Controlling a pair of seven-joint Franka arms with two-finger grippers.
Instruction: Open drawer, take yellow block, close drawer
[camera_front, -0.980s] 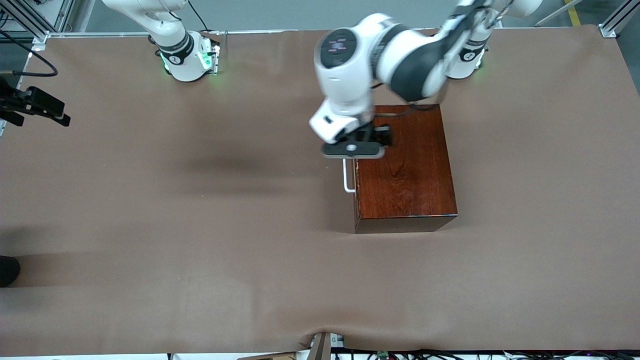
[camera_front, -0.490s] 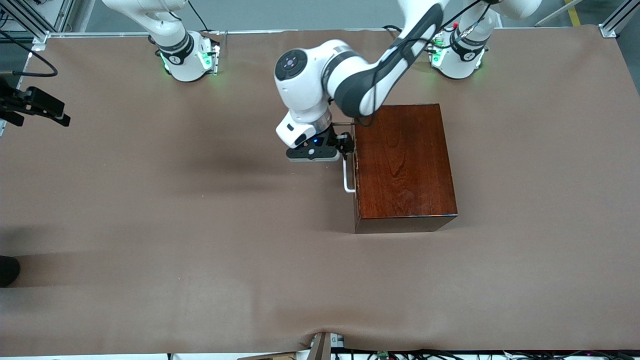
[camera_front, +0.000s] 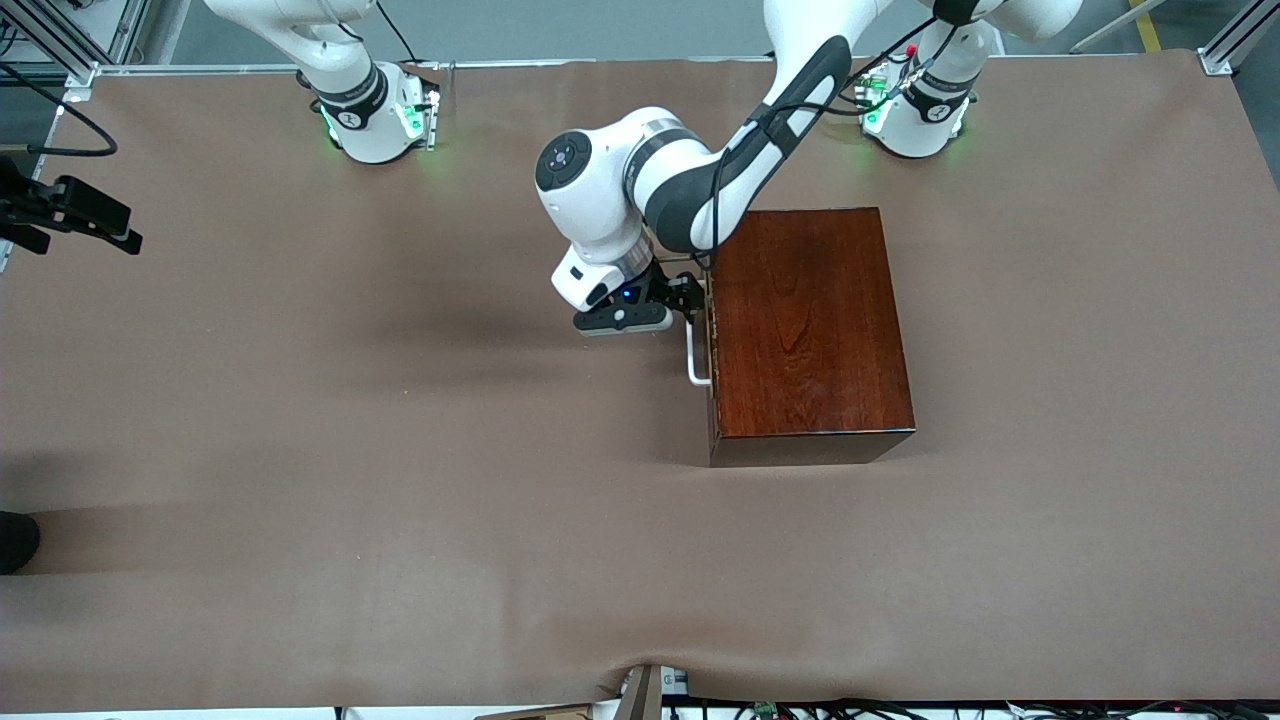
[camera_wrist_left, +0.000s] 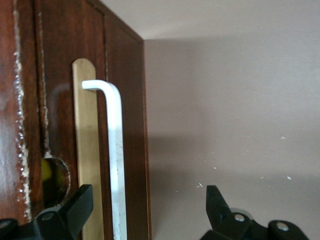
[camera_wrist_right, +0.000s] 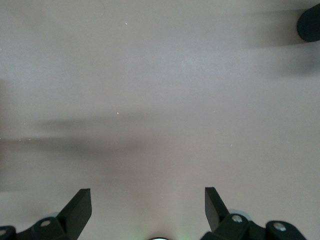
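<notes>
Left gripper (camera_wrist_left: 145, 212): jaws wide, straddling the handle (camera_wrist_left: 114, 155) of the shut drawer (camera_wrist_left: 87, 150). Close squarely on the bar, pull straight. Yellow block (camera_wrist_left: 46, 170): glimpsed inside the box (camera_front: 805, 325). Right gripper (camera_wrist_right: 145, 210): jaws wide, waiting over bare surface (camera_front: 350, 450).

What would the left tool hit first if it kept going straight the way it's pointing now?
Most likely the drawer's white handle: it runs between the open fingers of the left tool, with the drawer front just past it. Depth is hard to judge.

The box (camera_front: 810, 330) was glossy reddish-brown, wood-grained. Its drawer (camera_wrist_left: 89, 150) front was pale wood, with a white handle (camera_wrist_left: 116, 150). The counter (camera_front: 300, 420) was plain brown.
</notes>
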